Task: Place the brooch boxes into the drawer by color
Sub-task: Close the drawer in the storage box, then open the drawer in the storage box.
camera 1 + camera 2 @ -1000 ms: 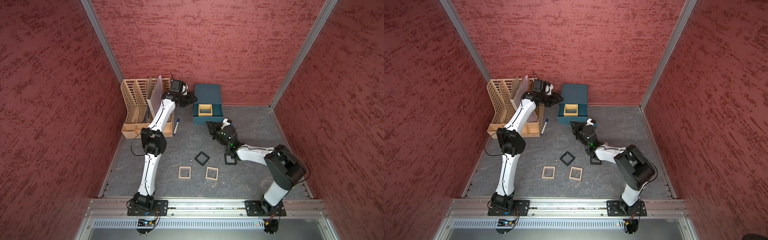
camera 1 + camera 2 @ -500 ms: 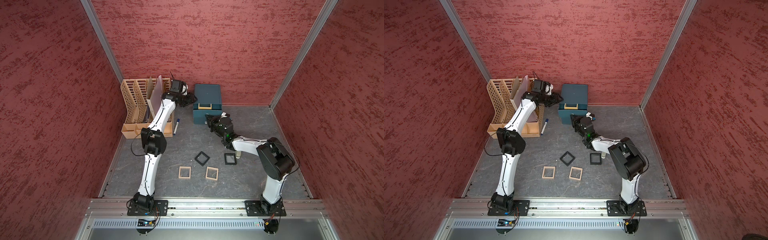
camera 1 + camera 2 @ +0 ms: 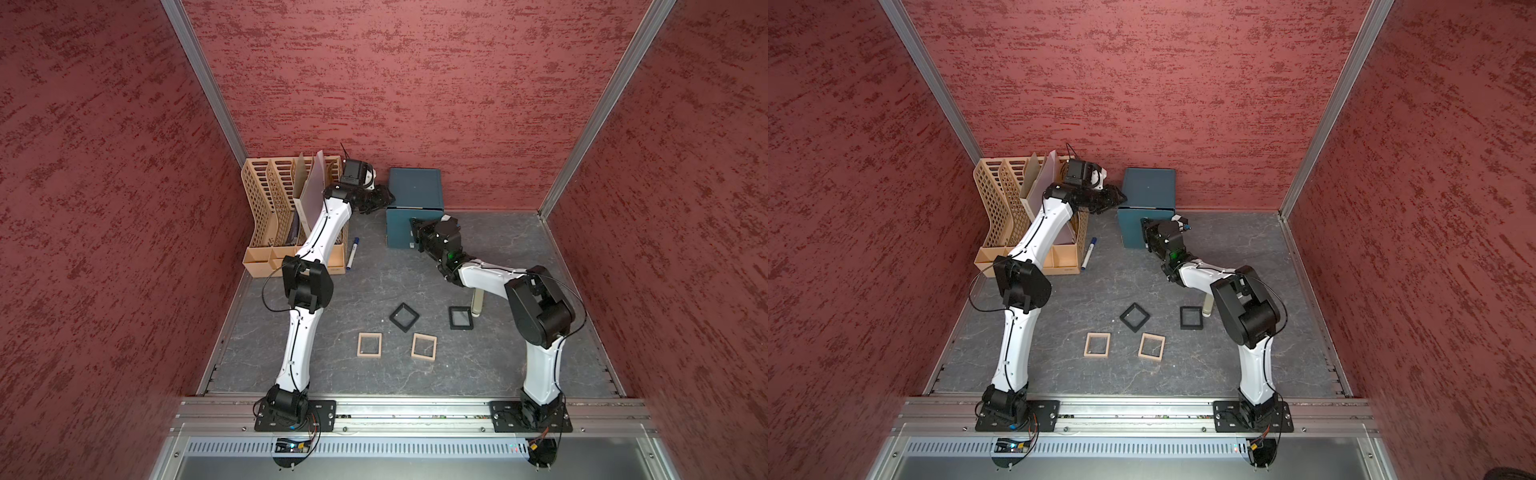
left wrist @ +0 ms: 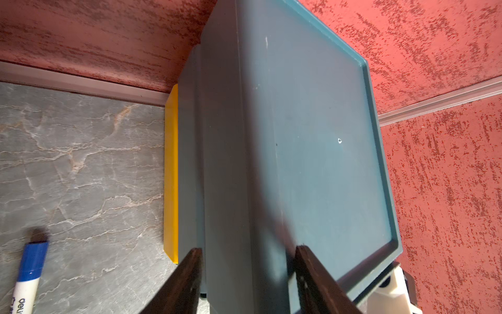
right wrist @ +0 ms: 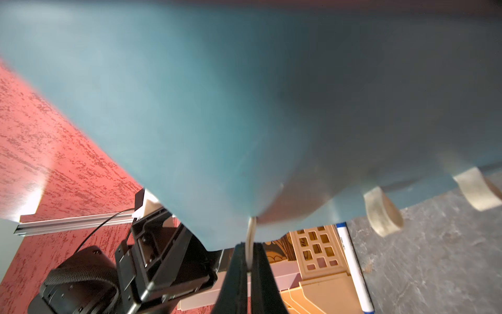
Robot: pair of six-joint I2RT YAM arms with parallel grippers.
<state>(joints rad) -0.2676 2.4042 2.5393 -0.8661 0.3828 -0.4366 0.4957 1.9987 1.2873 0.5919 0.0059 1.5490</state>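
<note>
The drawer (image 3: 415, 195) (image 3: 1148, 189), a dark teal chest, stands at the back wall with its top drawer still slightly out. My left gripper (image 3: 384, 199) (image 4: 247, 248) clasps its upper left edge, one finger on the side wall and one on the top. My right gripper (image 3: 413, 232) (image 5: 246, 246) is at the chest's front, shut on a thin pale pull (image 5: 251, 231). Two black brooch boxes (image 3: 404, 318) (image 3: 460, 318) and two pinkish-beige ones (image 3: 369, 344) (image 3: 424, 345) lie flat on the floor in front, apart from both grippers.
A tan slotted file rack (image 3: 286, 216) stands at the back left, with a blue-capped marker (image 3: 352, 253) beside it. A slim beige bar (image 3: 478, 305) lies next to the right black box. A yellow strip (image 4: 171, 174) runs along the chest's foot. Red walls close three sides.
The top drawer stood pulled out with a tan box inside; it has slid most of the way in as my right gripper moved back toward the chest. The left arm has not moved.
</note>
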